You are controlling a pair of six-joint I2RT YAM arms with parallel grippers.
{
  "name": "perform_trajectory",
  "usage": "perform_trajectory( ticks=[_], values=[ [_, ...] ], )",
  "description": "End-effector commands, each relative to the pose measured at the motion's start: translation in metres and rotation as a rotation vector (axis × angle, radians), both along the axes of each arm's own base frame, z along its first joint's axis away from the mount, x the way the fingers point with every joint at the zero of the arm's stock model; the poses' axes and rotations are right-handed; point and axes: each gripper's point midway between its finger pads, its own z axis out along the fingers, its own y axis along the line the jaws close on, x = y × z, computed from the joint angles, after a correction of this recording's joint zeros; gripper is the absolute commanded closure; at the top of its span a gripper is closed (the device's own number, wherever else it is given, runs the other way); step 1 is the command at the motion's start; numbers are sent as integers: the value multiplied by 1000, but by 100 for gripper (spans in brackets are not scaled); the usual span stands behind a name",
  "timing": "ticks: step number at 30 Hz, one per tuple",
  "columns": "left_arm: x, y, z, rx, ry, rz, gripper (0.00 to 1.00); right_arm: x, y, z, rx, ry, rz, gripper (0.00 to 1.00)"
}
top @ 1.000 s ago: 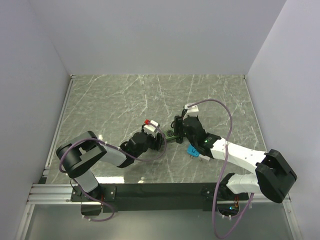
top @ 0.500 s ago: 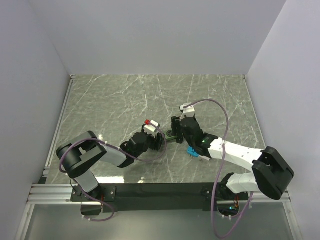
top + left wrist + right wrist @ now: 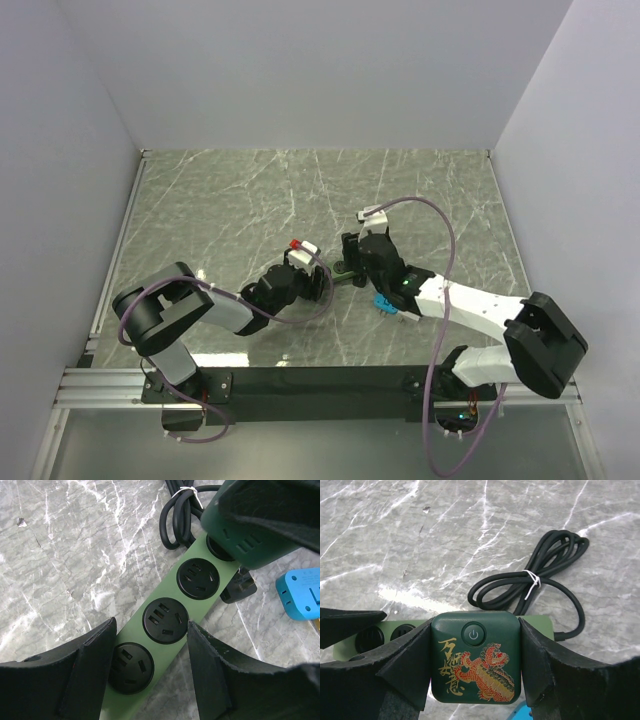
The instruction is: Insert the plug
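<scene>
Over the last second the right arm had edged left across the bench (image 3: 230,200), bringing its load closer to the left arm, which kept its place. The right gripper (image 3: 475,647) pinched the plug (image 3: 476,672) by its two sides, fingers (image 3: 405,667) pressed flat against it. The plug was a dark green, rounded square block, with a round power button near its far edge and a gold and red lion with gold script below. Its printed face pointed up at the wrist camera and its underside down at the power strip (image 3: 181,599). It sat over the strip's far-right end socket; whether it was seated could not be told. The pale green strip, with round black sockets, ran lengthwise from near left to far right between the two arms. The left gripper (image 3: 150,647) clamped it across its width near the left end. A coiled black cord (image 3: 540,575) lay beyond the strip, and a blue adapter (image 3: 302,600) lay just right of it.
</scene>
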Motion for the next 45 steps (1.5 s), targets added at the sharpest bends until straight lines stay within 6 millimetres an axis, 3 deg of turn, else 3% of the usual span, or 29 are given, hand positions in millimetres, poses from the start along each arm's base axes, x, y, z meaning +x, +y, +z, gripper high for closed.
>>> perform_trajectory(
  ticks=[1, 4, 22, 35, 45],
  values=[
    [-3, -2, -11, 43, 24, -15, 36, 3, -4, 28, 41, -77, -31, 100],
    [-3, -1, -11, 44, 24, -12, 36, 3, -3, 33, 48, -84, -22, 100],
    [-3, 0, -9, 43, 20, -9, 36, 2, 8, 9, -9, -28, 26, 100],
    [-3, 0, -10, 46, 22, -8, 36, 5, 2, 4, -55, -22, -12, 100],
    [-4, 1, -11, 47, 23, -9, 36, -3, -4, -23, -49, 34, -50, 100]
  ],
)
